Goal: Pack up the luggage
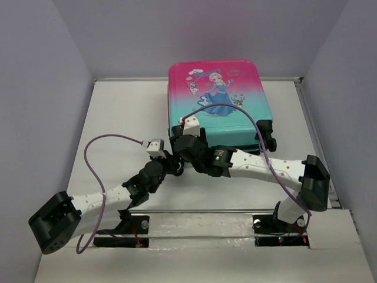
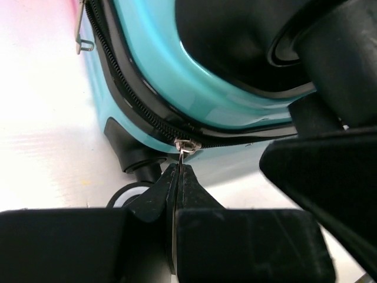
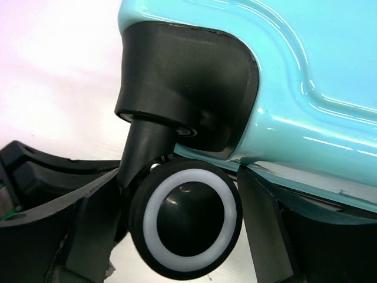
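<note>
The luggage point(image 1: 215, 94) lies flat and closed at the back middle of the table, pink at the far end and teal at the near end. Both grippers are at its near left corner. My left gripper point(image 1: 172, 158) is shut on the thin metal zipper pull point(image 2: 184, 154), which hangs from the slider point(image 2: 187, 144) on the black zipper along the teal shell point(image 2: 194, 88). In the left wrist view its fingertips meet at the gripper tip point(image 2: 178, 171). My right gripper point(image 3: 185, 221) has its fingers point(image 3: 88, 218) on either side of a black caster wheel point(image 3: 185, 200) under the teal shell point(image 3: 330, 53), closing on it.
A second zipper pull point(image 2: 82, 32) hangs farther along the zipper. Two more wheels point(image 1: 268, 134) stick out at the suitcase's near right corner. White walls point(image 1: 47, 88) enclose the table on three sides. Purple cables point(image 1: 88, 159) loop over both arms.
</note>
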Robot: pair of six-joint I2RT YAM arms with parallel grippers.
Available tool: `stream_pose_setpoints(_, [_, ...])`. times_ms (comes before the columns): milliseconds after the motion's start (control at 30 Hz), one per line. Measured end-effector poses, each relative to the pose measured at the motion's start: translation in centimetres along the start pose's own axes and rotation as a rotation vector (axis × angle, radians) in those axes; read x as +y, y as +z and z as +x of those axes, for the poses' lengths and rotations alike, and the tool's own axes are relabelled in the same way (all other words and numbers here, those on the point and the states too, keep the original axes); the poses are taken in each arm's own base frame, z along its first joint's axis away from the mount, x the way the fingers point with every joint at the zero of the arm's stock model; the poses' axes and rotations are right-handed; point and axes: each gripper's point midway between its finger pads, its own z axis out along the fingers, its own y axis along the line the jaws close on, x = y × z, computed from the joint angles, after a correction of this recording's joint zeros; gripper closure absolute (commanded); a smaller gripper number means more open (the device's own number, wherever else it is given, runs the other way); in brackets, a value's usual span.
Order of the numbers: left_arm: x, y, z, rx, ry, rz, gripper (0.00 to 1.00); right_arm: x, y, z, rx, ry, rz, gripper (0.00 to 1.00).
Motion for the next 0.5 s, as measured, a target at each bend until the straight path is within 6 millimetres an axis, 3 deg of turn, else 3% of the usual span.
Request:
stream_pose_setpoints(67, [0.2,-0.3,0.0,-0.003,-0.002,0.002,0.94,-0.2,0.1,0.1,0.012,-0.026,0.020,0.55])
stream_pose_setpoints(133, [0.2,-0.3,0.0,-0.003,-0.002,0.002,0.94,-0.2,0.2,0.4,0.029,-0.051,0.031,0.68])
stream_pose_setpoints(167, [0.2,-0.3,0.0,-0.003,-0.002,0.001,0.94,-0.3,0.1,0.6,0.039,-0.080,0.038,0.88])
stream_pose_setpoints(233, [0.3,-0.3,0.0,-0.001,-0.001,-0.001,0.94,-0.3,0.1,0.5,0.045,-0.099,0.050,0.93])
stream_pose_setpoints(500, [1.2,-0.3,0.0,0.014,0.012,-0.061,0.94,-0.7,-0.3,0.5,0.059,-0.122,0.062,0.93])
